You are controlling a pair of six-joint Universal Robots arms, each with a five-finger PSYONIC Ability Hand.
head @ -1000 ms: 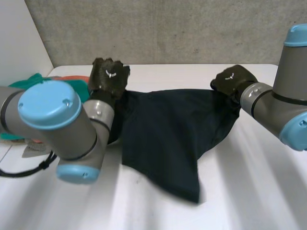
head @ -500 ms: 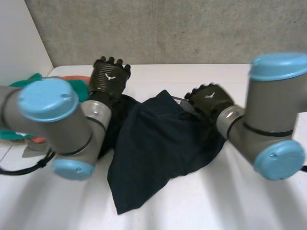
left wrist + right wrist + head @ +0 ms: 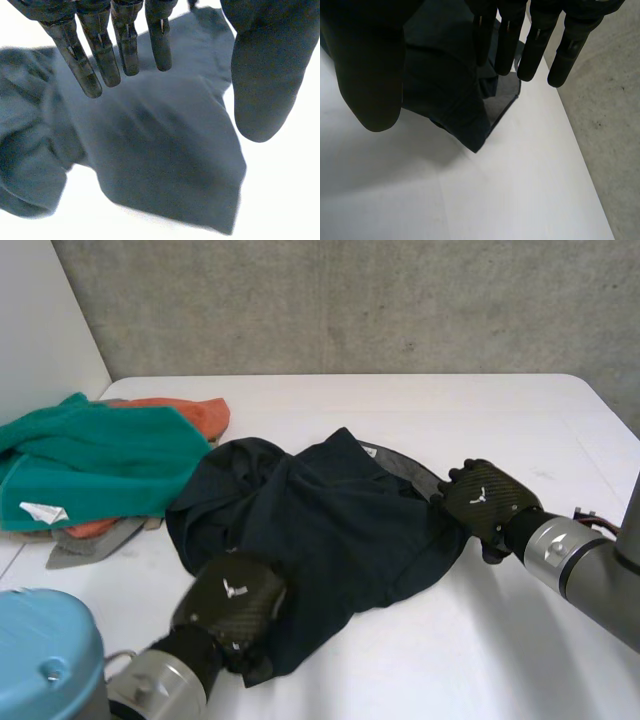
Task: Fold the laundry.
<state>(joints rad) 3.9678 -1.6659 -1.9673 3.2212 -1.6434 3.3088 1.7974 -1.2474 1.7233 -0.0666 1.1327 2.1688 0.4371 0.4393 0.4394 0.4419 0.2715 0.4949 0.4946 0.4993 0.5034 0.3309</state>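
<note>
A dark navy garment (image 3: 330, 530) lies crumpled in the middle of the white table (image 3: 420, 405), its grey lining showing at the far right edge. My left hand (image 3: 232, 602) hovers over the garment's near corner; in the left wrist view its fingers (image 3: 125, 47) are straight and the thumb stands apart above the cloth (image 3: 165, 165), holding nothing. My right hand (image 3: 485, 502) sits at the garment's right edge. In the right wrist view its fingers (image 3: 535, 47) hang straight over a loose corner of the garment (image 3: 450, 97), gripping nothing.
A heap of other laundry lies at the table's left: a teal towel (image 3: 90, 460), an orange cloth (image 3: 190, 410) and a grey piece (image 3: 95, 538). A concrete wall stands behind the table. Bare table lies to the far side and near right.
Both hands have let go of the garment and drawn back from the far side toward me. The garment has dropped from its spread shape into a crumpled heap.
</note>
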